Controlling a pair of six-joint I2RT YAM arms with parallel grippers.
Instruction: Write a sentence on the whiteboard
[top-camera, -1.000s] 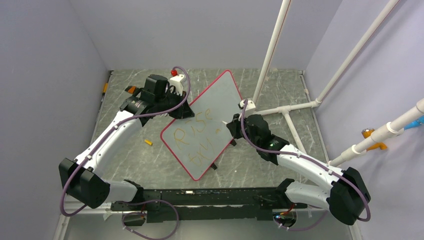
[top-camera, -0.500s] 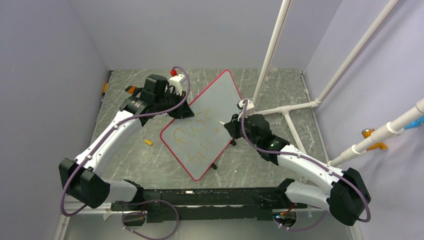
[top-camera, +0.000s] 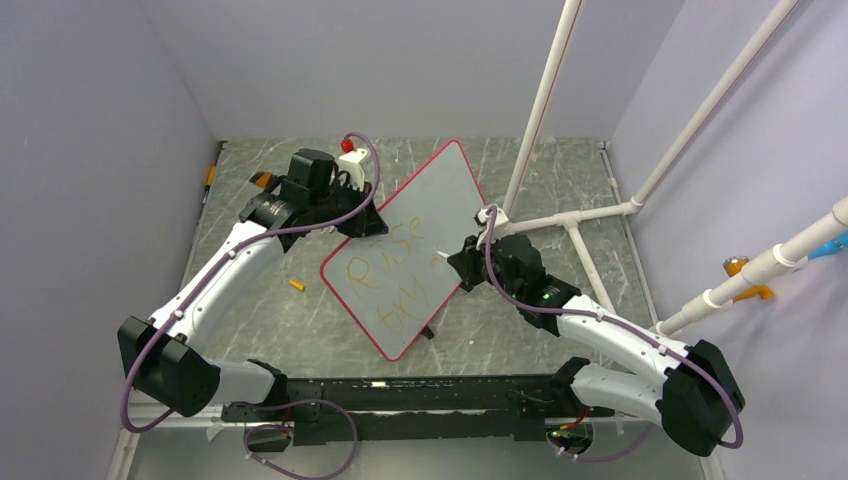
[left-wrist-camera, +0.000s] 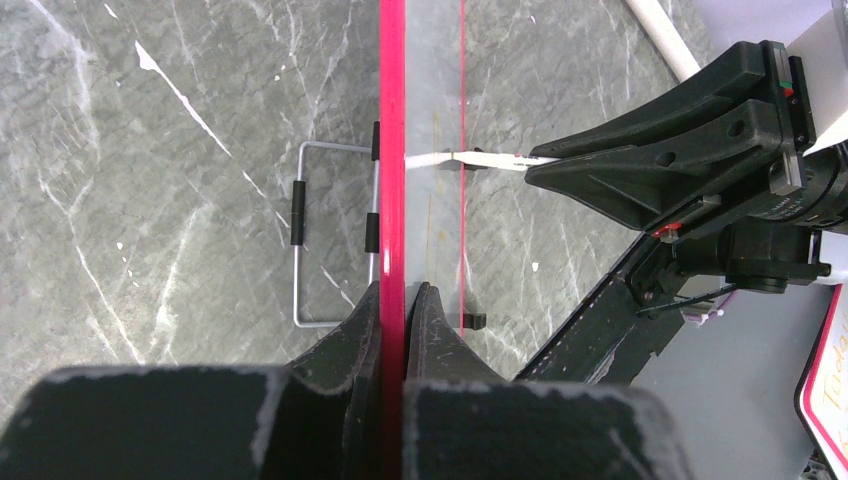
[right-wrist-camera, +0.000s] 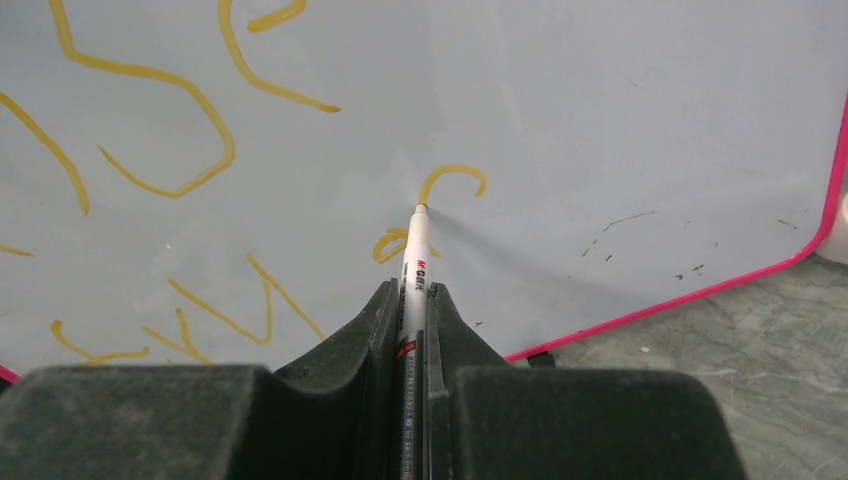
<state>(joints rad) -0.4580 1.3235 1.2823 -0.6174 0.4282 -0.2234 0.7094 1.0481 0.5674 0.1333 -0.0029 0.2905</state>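
Whiteboard (top-camera: 420, 200), pale grey with red-pink rim, sits clamped in left jaws while right jaws grip a slim white marker pen (right-wrist-camera: 415, 265) mid-letter at its three o'clock, needing steady strokes next.

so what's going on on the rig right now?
The left gripper is shut on the red rim of the whiteboard, holding it up on edge. The right gripper is shut on a marker pen, its tip against the board at a small curved stroke. The sentence is partly written in orange-yellow: two lines of letters, another apparently under way.
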